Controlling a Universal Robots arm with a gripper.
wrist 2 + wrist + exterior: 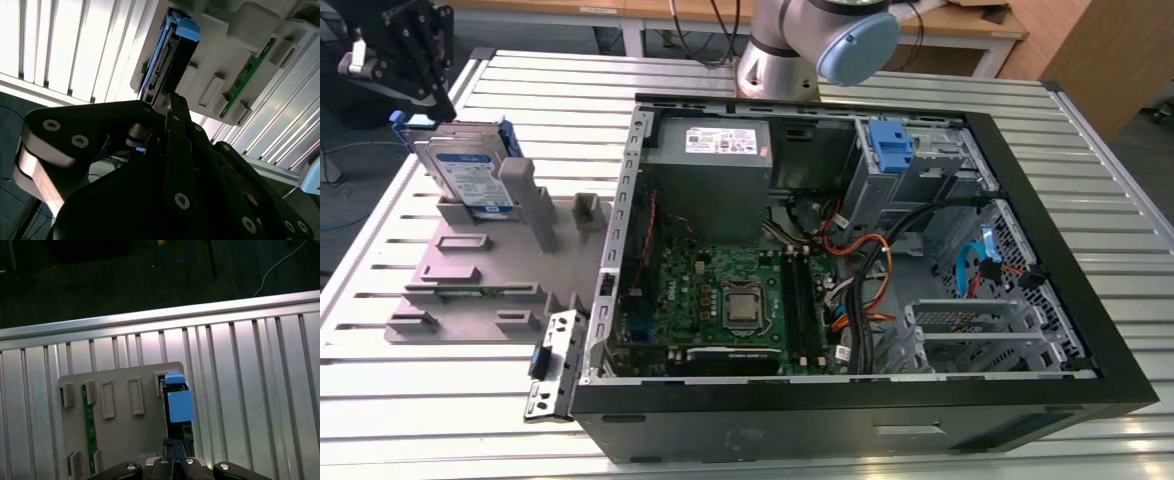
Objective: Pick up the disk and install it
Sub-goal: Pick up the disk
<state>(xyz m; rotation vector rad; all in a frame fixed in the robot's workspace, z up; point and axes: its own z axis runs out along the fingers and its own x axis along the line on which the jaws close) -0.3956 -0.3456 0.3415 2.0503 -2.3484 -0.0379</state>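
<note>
Exterior view, claw [440, 108] at upright disk's [470, 175] top edge, clench not discernible, grey holder [467, 270] on slatted table [400, 400]

Upper left of the exterior view, gripper [438, 100] cut off by the top edge, its dark body hiding the near end of the disk [180, 60] in the second wrist view, contact perhaps made but unclear, arm [787, 50] cropped at top centre.

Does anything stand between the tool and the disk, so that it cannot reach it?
Nothing visible does. The tool is close to the upper edge of the disk, which stands upright in the grey holder. No cable or part lies between them.
</note>
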